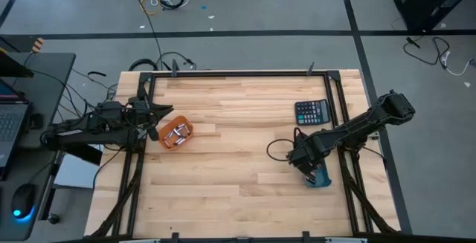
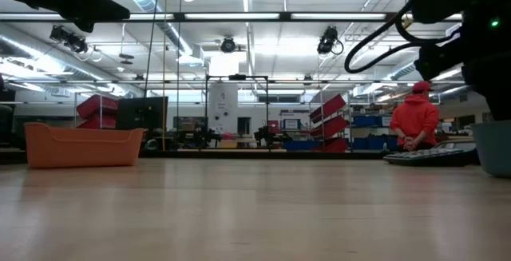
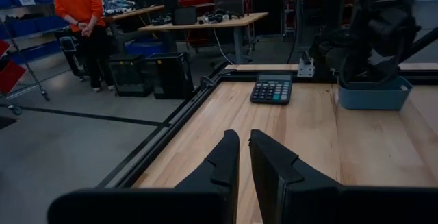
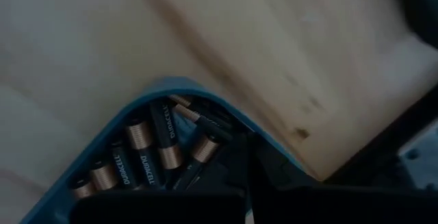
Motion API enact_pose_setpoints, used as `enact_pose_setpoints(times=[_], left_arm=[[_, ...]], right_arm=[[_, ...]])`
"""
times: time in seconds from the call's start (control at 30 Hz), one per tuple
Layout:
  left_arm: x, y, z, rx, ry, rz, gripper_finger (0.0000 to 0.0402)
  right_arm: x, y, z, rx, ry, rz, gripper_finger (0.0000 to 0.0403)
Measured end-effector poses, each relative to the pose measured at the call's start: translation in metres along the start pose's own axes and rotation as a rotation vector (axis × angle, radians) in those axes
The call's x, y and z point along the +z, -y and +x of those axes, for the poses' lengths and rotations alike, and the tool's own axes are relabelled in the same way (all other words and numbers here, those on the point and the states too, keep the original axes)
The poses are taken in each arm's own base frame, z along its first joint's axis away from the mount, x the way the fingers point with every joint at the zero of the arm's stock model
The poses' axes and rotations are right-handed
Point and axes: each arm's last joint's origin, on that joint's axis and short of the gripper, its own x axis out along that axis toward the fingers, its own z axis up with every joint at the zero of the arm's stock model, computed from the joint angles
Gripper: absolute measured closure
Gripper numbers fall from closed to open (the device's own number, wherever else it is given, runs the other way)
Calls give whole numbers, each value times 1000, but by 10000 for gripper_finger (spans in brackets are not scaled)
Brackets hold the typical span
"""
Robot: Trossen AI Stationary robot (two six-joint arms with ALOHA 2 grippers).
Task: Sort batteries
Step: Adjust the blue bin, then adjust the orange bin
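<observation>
Over the blue tray (image 1: 320, 178) at the table's right, right gripper (image 4: 248, 166) clenched, fingers pressed together with nothing visibly between them, tip down among batteries (image 4: 147, 148) — likely reaching in to pick or having just dropped one. Cells there read "DURACELL", copper tops. Left gripper (image 3: 244, 157) hangs by the orange tray (image 1: 175, 134), fingers nearly together, a thin gap, holding nothing; silvery cells lie in that tray, so sorting looks underway. Calculator (image 1: 312, 112) sits far right, unused.
</observation>
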Motion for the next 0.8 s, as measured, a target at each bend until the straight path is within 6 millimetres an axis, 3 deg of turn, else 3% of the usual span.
enact_pose_setpoints(times=[0.3, 0.5, 0.8], left_arm=[[1, 0, 0, 1, 7, -10, 367], [0, 1, 2, -1, -8, -67, 367], [-7, 7, 20, 3, -139, -161, 367]], right_arm=[[15, 16, -1, -77, -16, 22, 403], [19, 21, -18, -142, 32, 23, 403], [18, 21, -48, -17, 248, 35, 403]])
